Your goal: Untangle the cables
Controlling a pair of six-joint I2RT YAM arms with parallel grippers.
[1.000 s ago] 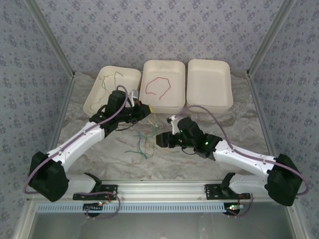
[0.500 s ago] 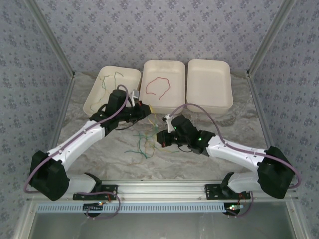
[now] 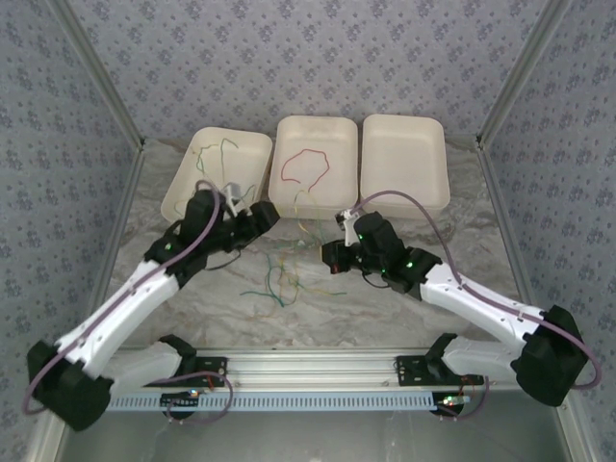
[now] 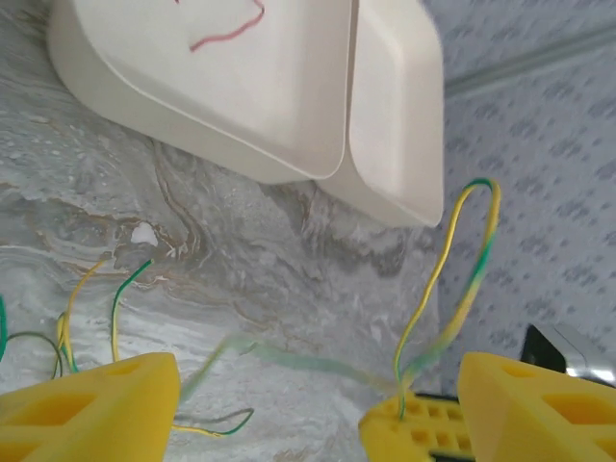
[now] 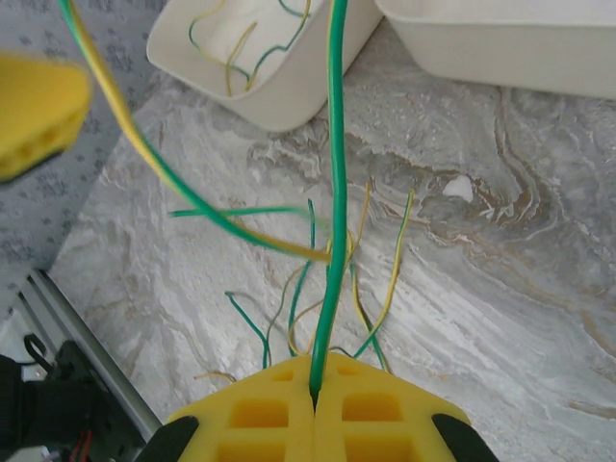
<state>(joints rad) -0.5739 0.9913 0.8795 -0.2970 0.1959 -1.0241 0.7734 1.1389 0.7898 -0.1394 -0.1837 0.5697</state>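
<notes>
1. Cables (image 3: 277, 274), thin green and yellow strands, lie in a loose tangle on the marbled surface (image 3: 404, 308), in front of three white trays and between the two claws.
2. The left arm reaches diagonally from the near left corner. Its wrist ends just in front of the left tray (image 3: 181, 188), and the left claw (image 3: 258, 218) points toward the tangle.
3. In the left wrist view, the left claw's yellow fingers (image 4: 91, 404) are spread wide. A yellow-green cable (image 4: 452, 260) loops upward, its lower end in the right claw's closed fingertips.
4. The right arm stretches from the near right corner, with its forearm angled left. The right claw (image 3: 332, 258) sits well above the surface, just right of the tangle.
5. In the right wrist view, the right claw (image 5: 316, 390) is pressed together, pinching a green cable (image 5: 335, 144) that runs straight away from it.
6. The left tray holds green and yellow strands, and the middle tray (image 3: 332, 135) holds a red cable (image 3: 306, 164).
</notes>
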